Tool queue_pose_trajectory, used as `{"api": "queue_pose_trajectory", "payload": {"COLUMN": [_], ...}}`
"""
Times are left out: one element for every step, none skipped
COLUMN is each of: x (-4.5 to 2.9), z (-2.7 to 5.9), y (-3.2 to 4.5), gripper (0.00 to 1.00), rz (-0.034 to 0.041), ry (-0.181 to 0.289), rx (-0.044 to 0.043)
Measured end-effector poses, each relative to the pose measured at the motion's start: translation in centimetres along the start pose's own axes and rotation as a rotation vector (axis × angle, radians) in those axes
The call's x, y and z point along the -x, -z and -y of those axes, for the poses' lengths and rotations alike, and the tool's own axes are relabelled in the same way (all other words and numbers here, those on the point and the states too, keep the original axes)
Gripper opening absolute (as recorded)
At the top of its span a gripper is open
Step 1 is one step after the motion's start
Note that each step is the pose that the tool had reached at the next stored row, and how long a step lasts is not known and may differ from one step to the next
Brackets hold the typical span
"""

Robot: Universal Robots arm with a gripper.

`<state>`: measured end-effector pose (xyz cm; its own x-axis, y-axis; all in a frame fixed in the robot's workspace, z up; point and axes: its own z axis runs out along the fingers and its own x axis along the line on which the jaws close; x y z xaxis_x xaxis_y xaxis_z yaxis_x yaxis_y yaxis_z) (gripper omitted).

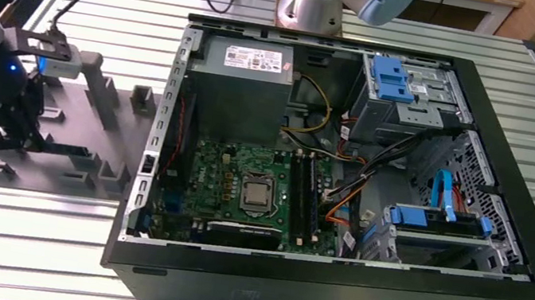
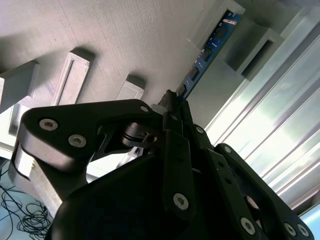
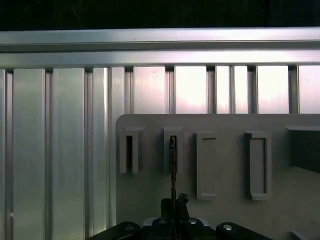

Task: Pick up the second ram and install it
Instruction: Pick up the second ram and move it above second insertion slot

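Vertical tool [image 2: 174, 101] tight around second ram [image 2: 209, 50]

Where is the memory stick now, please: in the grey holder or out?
In: the memory stick stands on edge, its end slotted in the holder; the gripper clamps it.

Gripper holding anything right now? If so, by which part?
Looks like it: the gripper is closed on the second ram near its middle, pinching its flat faces. The rest of the stick sits in the grey fixture.
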<state>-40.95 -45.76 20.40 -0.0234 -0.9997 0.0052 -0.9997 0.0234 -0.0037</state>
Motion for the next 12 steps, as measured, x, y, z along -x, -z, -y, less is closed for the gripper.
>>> {"api": "queue_pose_trajectory", "payload": {"x": [0.00,-0.01,-0.01,-0.01,-0.01,-0.01,-0.01,0.00,0.00,0.00,-0.01,-0.01], "z": [-0.01,-0.01,-0.01,-0.01,0.00,0.00,0.00,0.00,0.00,0.00,0.00,0.00], "y": [0.06,0.14,0.27,0.42,0.56,0.71,0.80,0.83,0.82,0.82,0.84,0.84], "gripper": [0.14,0.14,0.14,0.14,0.14,0.14,0.14,0.14,0.14,0.14,0.14,0.14], "rz": [-0.0001,-0.0002,-0.0002,-0.0001,0.0000,-0.0002,-0.0001,0.0000,0.0002,0.0003,0.0004,0.0007], "ry": [0.000,0.000,0.000,0.000,0.000,0.000,0.000,0.000,0.000,0.000,0.000,0.000], "rx": [0.0002,0.0003,0.0003,0.0002,0.0002,0.0003,0.0002,0.0001,0.0000,0.0000,0.0002,0.0002]}}
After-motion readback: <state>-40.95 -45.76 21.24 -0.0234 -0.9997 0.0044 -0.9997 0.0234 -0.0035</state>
